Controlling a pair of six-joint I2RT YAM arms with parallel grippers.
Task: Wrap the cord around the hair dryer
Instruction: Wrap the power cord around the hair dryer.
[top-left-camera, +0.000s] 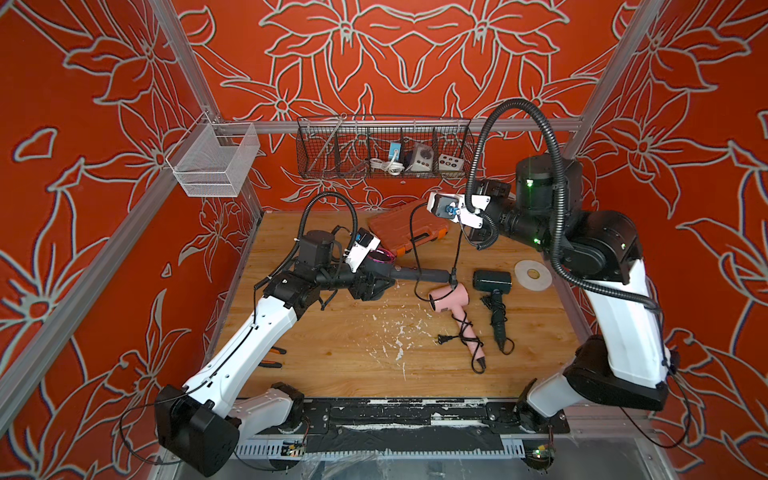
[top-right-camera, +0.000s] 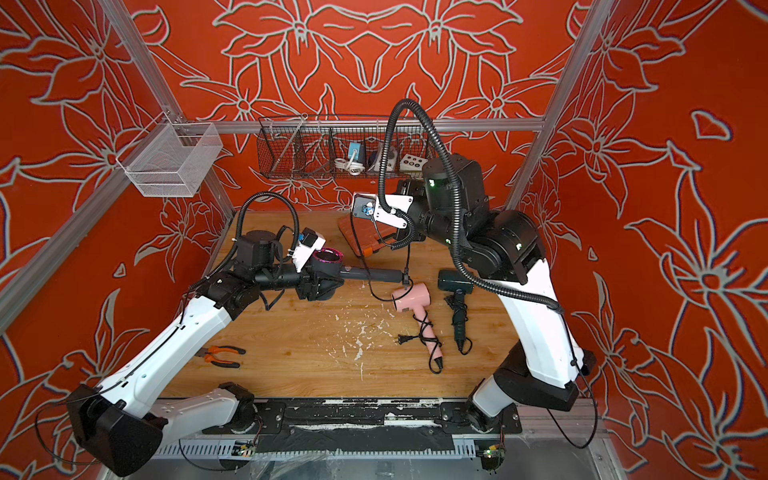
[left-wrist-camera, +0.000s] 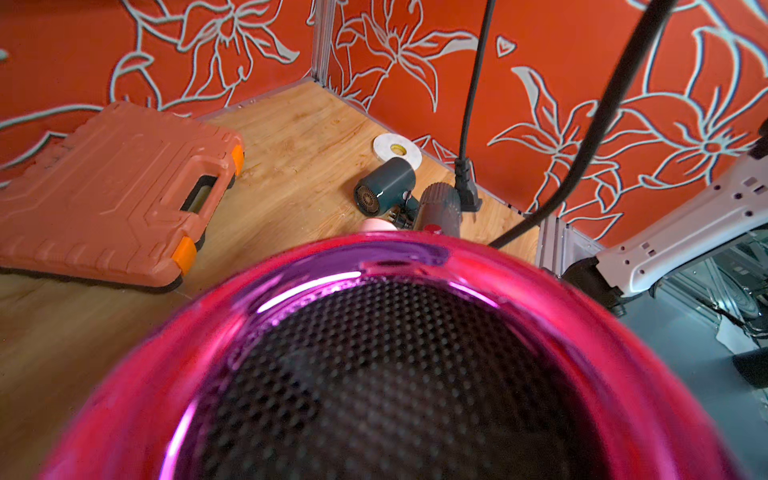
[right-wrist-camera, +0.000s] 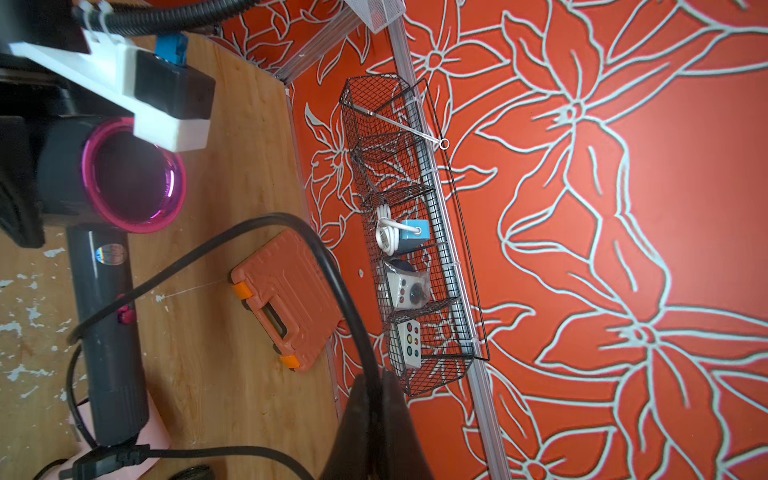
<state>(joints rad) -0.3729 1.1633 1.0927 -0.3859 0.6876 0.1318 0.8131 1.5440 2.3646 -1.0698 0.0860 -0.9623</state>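
Black plastic with a magenta rim, the hair dryer (top-left-camera: 432, 274) hangs level over the desk (top-left-camera: 353, 345), just in front of the orange tool case (top-left-camera: 409, 228), with its handle pointing away from the left gripper (top-right-camera: 322, 277). Those jaws stand partway apart, clamped round the barrel below the rim. The right gripper (right-wrist-camera: 371, 401) is raised over the case's near edge, jaws pinched tight on the cord (right-wrist-camera: 344, 299). The cord arcs down from them and crosses the handle, and the plug (left-wrist-camera: 464, 183) dangles beside the handle's end.

One turn looks begun, and most of the wrap seems left to do. To do it well, the right arm should carry the cord round the handle under light tension, laying each turn beside the last, while the left holds the barrel steady. Slack would let loops slide off the end. The dangling plug could also catch the pink dryer (top-left-camera: 451, 300) lying farther from the case.
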